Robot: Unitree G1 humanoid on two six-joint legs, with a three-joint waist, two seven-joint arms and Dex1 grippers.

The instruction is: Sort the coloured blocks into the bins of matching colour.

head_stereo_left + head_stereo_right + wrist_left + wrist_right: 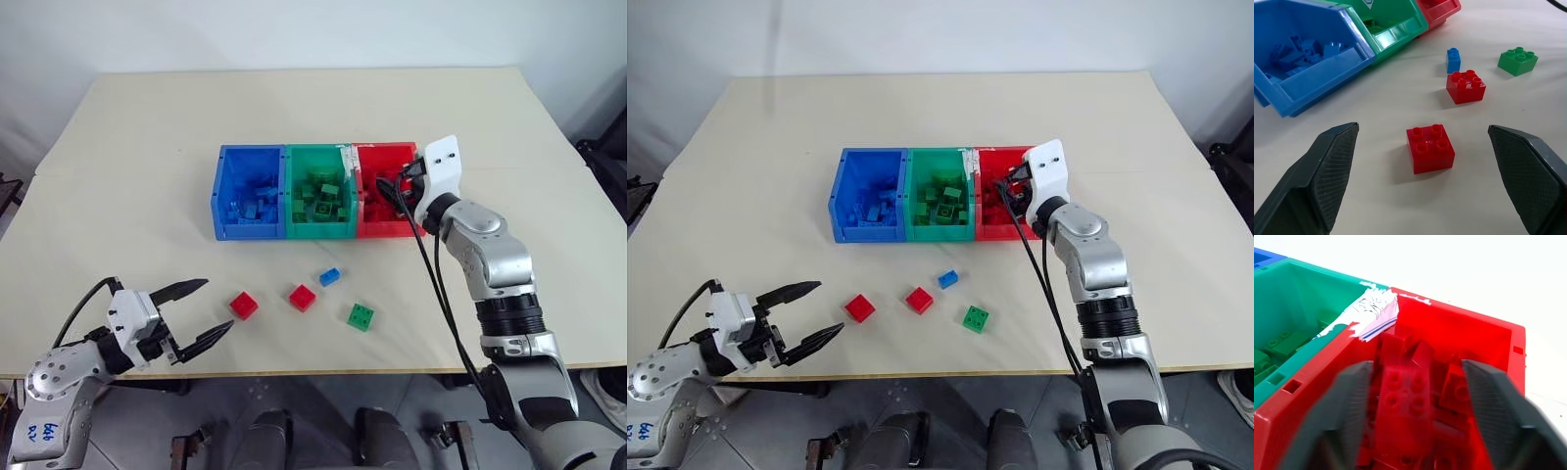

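The three joined bins stand mid-table: blue bin [219, 210], green bin [315, 232] and red bin [384, 231], each holding bricks of its own colour. Four loose blocks lie in front of them: two red squares [243, 305] [303, 297], a tiny blue one [330, 276] and a green square [361, 316]. My left gripper [217, 305] is open, low over the table just left of the nearer red square [1430, 148]. My right gripper [1416, 364] is open above the red bin. A red brick [1400, 401], just let go, drops between its spread fingers onto the red pile.
A torn white label [1374, 313] sticks to the wall between the green and red bins. The table's front edge [323, 372] runs just behind my left gripper. Black cables [436, 284] hang along my right arm above the table's right side.
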